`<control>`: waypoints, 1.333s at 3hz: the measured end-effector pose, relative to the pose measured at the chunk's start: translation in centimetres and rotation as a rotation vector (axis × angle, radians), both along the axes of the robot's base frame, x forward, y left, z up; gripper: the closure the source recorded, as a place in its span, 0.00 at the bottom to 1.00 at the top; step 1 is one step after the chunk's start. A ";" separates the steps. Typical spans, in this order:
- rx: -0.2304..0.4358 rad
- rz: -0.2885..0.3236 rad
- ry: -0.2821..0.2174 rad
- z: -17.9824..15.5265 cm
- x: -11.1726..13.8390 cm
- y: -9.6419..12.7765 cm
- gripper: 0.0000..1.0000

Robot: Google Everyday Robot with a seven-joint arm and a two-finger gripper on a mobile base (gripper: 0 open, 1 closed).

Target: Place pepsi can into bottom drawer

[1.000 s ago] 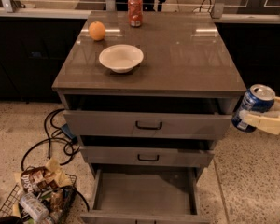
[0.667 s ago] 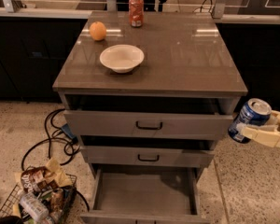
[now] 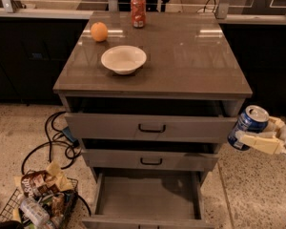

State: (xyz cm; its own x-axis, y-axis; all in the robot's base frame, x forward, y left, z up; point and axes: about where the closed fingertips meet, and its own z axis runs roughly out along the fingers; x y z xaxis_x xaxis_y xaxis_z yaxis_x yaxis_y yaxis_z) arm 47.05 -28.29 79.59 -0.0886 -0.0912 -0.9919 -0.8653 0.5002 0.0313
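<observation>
The blue pepsi can (image 3: 247,127) with its silver top is held upright in my gripper (image 3: 257,136) at the right edge of the view, beside the cabinet's right side at the height of the top drawer. A cream finger (image 3: 257,142) lies across the can's front. The bottom drawer (image 3: 148,197) is pulled out wide at the foot of the cabinet, its grey interior bare. The can is to the right of and above that drawer.
On the cabinet top (image 3: 190,56) stand a white bowl (image 3: 123,58), an orange (image 3: 99,31) and a red-orange soda can (image 3: 138,11). The two upper drawers (image 3: 151,128) have black handles. A wire basket of snacks (image 3: 38,202) and black cables (image 3: 52,142) lie on the floor at left.
My gripper with the pepsi can has moved down and slightly left, to the top drawer's height.
</observation>
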 end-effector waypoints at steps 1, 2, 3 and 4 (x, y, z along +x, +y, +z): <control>-0.018 0.017 0.025 -5.1 -0.4 1.7 1.00; -0.029 0.061 0.078 -12.5 -1.5 4.6 1.00; -0.060 0.117 0.124 -19.3 -2.8 7.8 1.00; -0.095 0.140 0.134 -23.6 -3.0 9.8 1.00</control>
